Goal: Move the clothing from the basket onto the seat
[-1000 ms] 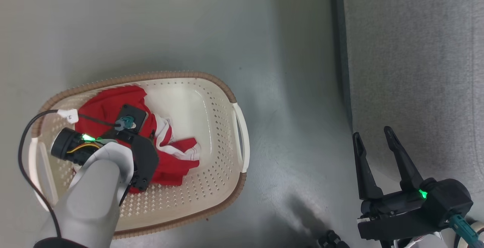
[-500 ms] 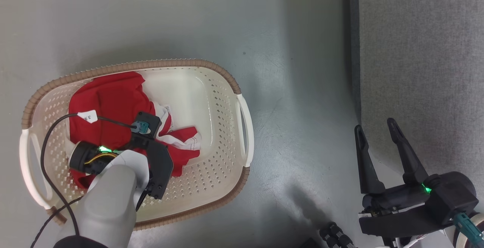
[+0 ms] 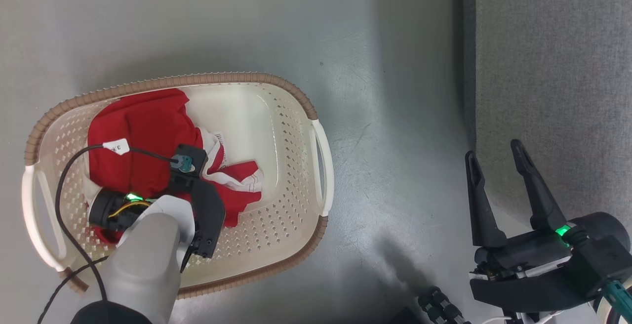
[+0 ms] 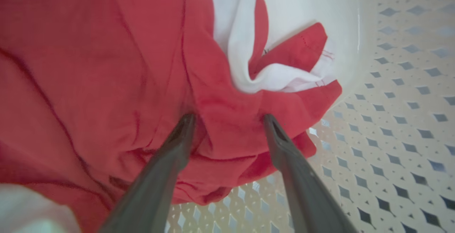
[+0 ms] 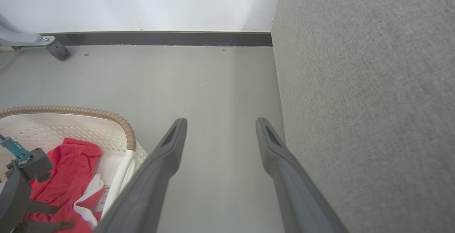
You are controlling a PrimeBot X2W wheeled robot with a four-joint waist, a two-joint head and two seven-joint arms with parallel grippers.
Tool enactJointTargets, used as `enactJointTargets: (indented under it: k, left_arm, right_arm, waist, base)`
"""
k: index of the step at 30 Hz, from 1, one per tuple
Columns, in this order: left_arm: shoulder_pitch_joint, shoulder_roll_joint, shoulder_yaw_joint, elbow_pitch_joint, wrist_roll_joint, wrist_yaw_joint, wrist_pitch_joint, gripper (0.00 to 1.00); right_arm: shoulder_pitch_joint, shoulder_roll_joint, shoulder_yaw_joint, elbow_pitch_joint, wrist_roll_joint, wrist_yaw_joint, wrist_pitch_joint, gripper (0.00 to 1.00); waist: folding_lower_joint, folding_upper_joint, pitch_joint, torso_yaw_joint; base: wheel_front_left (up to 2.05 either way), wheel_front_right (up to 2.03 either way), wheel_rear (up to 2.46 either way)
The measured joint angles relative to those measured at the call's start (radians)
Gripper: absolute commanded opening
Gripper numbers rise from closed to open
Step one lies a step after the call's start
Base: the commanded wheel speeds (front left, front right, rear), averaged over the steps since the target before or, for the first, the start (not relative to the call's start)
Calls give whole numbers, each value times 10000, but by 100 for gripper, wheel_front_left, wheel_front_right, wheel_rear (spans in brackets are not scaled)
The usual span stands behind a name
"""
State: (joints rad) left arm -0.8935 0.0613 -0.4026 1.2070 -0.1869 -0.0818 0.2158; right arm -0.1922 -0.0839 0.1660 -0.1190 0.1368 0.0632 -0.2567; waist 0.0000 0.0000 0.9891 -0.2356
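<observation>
Your left claw is spread, 2 tips poking the clothing bunched right between them, down in the basket. Pinch that whole fold before you lift, or it'll probably slip.

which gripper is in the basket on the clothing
The left gripper: open, its tips touching the red clothing inside the basket. The right gripper hangs open over the floor beside the seat.

Basket: right half of its bed open, left half blocked by clothing; beyond its right handle, bare floor up to seat.
</observation>
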Motion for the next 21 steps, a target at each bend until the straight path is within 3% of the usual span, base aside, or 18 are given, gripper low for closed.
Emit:
enactJointTargets:
  k: [6, 7, 8, 9, 21]
  left_arm:
    - [-5, -52, 71, 213, -69, 328, 29, 100]
    - [-7, -61, 86, 224, -79, 384, 27, 95]
    - [-10, -67, 100, 234, -100, 387, 27, 43]
    - [-11, -75, 150, 234, -153, 395, 23, 0]
    - [-162, -142, 504, 393, -617, 654, -165, 0]
  right_arm:
    - [2, 2, -40, -435, 0, -13, 0, 100]
    - [4, 2, -56, -485, 0, -13, 0, 100]
    - [8, 2, -65, -541, 0, -15, 0, 100]
    - [14, 2, -75, -600, 0, -15, 0, 100]
    - [-8, -2, -134, -871, 2, -15, 0, 100]
  waist:
    - [0, 0, 26, 21]
    - [0, 0, 33, 27]
    - [0, 0, 39, 33]
    - [0, 0, 46, 39]
    - [0, 0, 111, 148]
  base:
    - [0, 0, 0]
    - [0, 0, 0]
    - [0, 0, 0]
    - [0, 0, 0]
    - [0, 0, 0]
